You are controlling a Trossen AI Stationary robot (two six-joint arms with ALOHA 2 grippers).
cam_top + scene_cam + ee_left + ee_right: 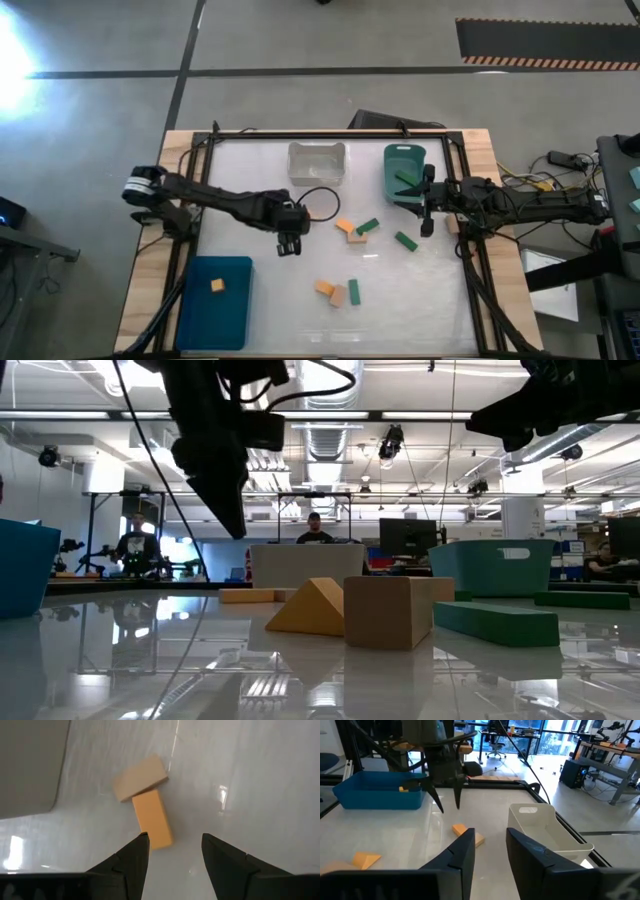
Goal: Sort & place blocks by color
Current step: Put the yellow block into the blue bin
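White tabletop carries three bins, and the clear bin at the back middle serves as the landmark. Well to the front-left of it sits the blue bin with one orange block inside. Just to the right of it stands the green bin, holding a green block.

In front of the clear bin, slightly right, an orange block and a tan block lie touching; a green bar lies just beside them, and another green bar lies farther right. Farther forward are an orange piece, a tan block and a green bar close together.

The left gripper hangs in front of the clear bin, slightly left, its fingers parted and empty above the table. The right gripper sits beside the green bin, fingers narrowly apart, holding nothing.
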